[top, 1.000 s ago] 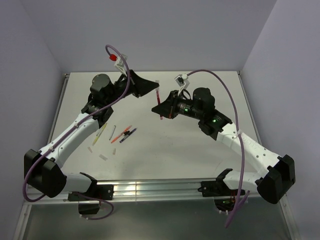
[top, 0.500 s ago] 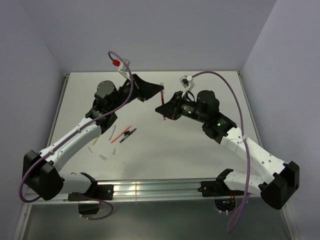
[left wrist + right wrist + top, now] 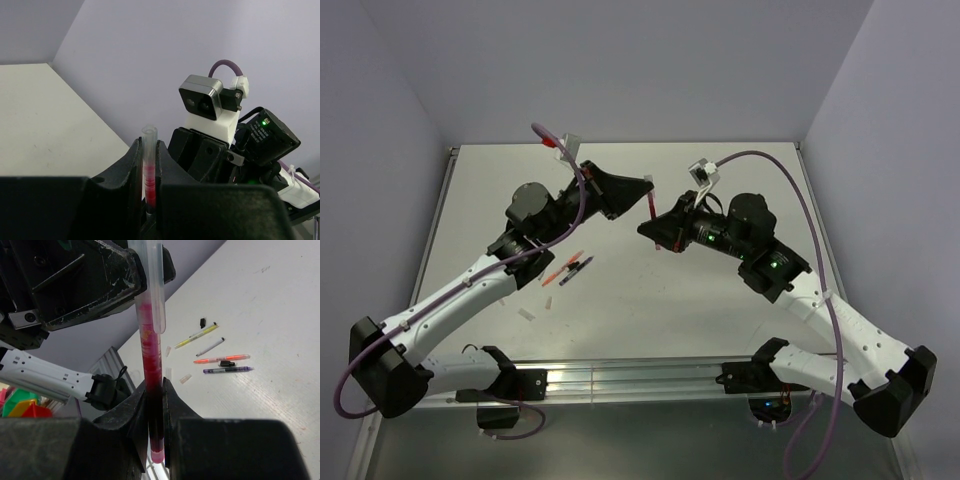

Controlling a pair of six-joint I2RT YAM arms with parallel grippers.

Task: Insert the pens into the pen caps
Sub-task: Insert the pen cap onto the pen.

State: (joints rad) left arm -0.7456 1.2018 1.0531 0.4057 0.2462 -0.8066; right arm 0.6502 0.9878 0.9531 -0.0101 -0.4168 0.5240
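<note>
Above the middle of the table my left gripper and right gripper meet in the air. The left gripper is shut on a whitish-clear pen cap. Red shows inside the cap's lower part. My right gripper is shut on the red pen, which runs up into that cap. On the table lie a yellow pen, a white-black pen, an orange pen and a dark purple pen.
Loose clear caps and black caps lie near the pens. Two clear caps rest left of centre by the orange and purple pens. Metal rails run along the near edge. Walls close in the table on three sides.
Both grippers have shifted right and a little nearer. The left gripper with the cap has closed in on the red pen's tip, and the two now sit together.
</note>
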